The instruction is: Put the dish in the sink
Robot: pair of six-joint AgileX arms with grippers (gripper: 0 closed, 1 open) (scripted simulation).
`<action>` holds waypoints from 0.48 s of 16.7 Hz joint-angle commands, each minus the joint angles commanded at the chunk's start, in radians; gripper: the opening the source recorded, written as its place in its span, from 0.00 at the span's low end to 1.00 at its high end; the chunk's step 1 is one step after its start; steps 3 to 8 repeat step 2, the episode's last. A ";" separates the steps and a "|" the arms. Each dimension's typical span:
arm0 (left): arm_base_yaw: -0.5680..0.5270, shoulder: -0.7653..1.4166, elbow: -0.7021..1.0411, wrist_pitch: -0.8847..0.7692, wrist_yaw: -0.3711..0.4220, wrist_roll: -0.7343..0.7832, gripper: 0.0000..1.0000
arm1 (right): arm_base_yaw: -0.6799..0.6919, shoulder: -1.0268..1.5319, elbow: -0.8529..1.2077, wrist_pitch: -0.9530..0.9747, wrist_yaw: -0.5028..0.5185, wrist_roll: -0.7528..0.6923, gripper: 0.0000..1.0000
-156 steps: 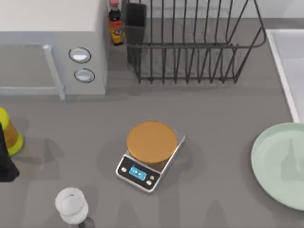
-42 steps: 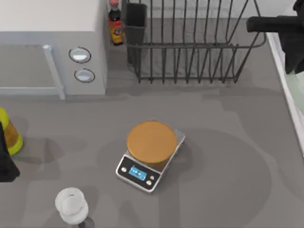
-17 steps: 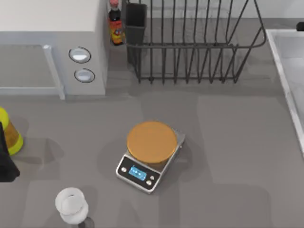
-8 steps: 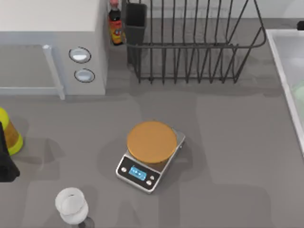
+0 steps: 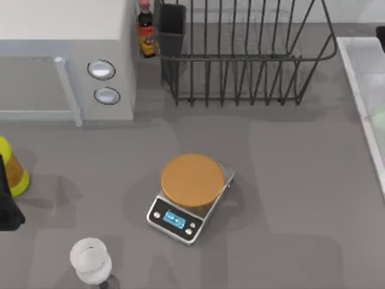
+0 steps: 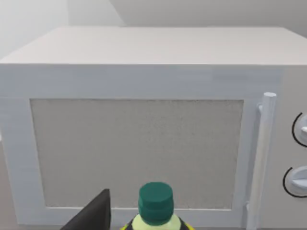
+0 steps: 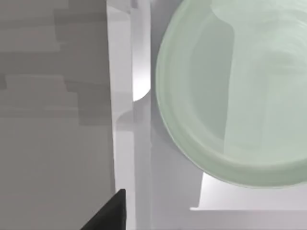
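Resting inside the sink [image 7: 125,143], the dish [image 7: 230,96] looks delivered; release step seems finished. You can't tell the right gripper's finger state. Left arm [image 5: 7,208] parked at table's left, near the microwave [image 6: 144,120]. Next move, probably: withdraw clear of the rim.
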 joint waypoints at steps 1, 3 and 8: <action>0.000 0.000 0.000 0.000 0.000 0.000 1.00 | 0.000 0.000 0.000 0.000 0.000 0.000 1.00; 0.000 0.000 0.000 0.000 0.000 0.000 1.00 | 0.000 0.000 0.000 0.000 0.000 0.000 1.00; 0.000 0.000 0.000 0.000 0.000 0.000 1.00 | 0.000 0.000 0.000 0.000 0.000 0.000 1.00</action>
